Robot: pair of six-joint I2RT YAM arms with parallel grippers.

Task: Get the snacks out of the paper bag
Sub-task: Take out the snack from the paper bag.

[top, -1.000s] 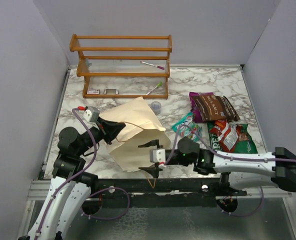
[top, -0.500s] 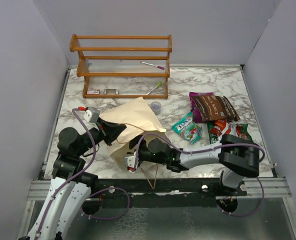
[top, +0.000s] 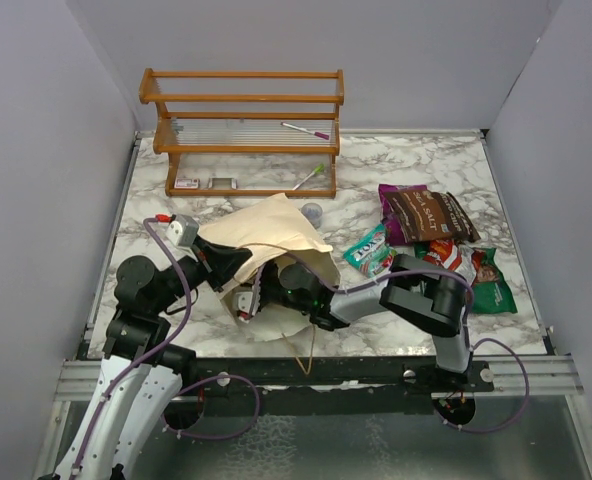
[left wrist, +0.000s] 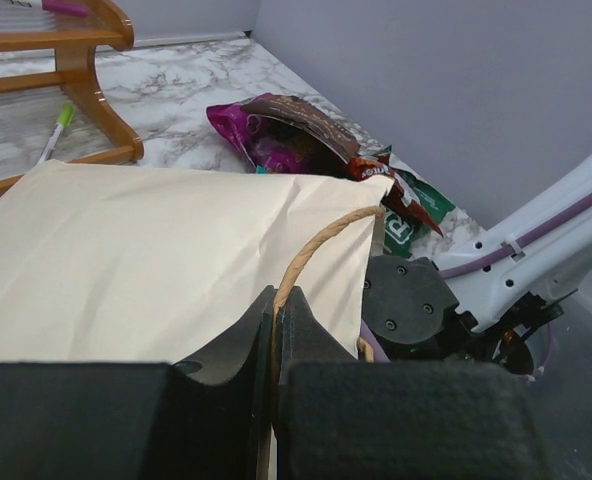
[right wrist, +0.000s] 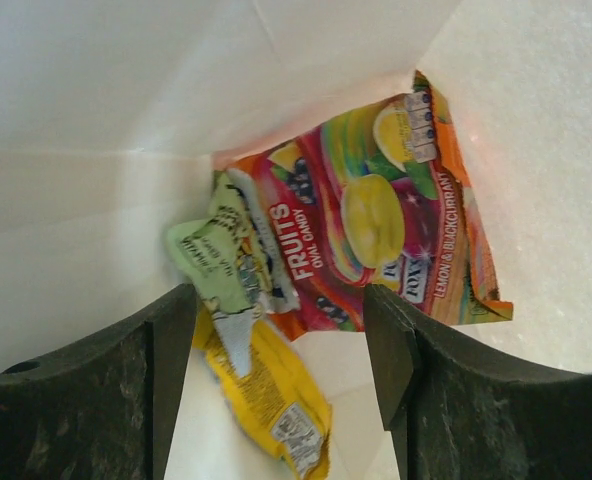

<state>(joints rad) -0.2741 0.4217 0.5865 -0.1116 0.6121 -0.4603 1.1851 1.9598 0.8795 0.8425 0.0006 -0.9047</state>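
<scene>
The cream paper bag (top: 271,230) lies on its side on the marble table, its mouth facing the arms. My left gripper (left wrist: 276,300) is shut on the bag's tan string handle (left wrist: 321,245) and holds the upper side lifted. My right gripper (right wrist: 281,310) is inside the bag, open. A yellow packet (right wrist: 266,390) lies between its fingers, untouched by either. Just beyond it lie a light green packet (right wrist: 216,255) and a red-orange fruit candy packet (right wrist: 376,240). Outside the bag, to the right, lie a brown-purple packet (top: 426,213), a teal one (top: 371,252), and red and green ones (top: 471,275).
A wooden rack (top: 241,130) with pens on its shelves stands at the back left. A small clear cup (top: 313,211) sits between the rack and the bag. Grey walls close the table on three sides.
My right arm has swung left from in front of the bag, and its gripper has gone into the bag's mouth. The left gripper still holds the handle in the same place.
</scene>
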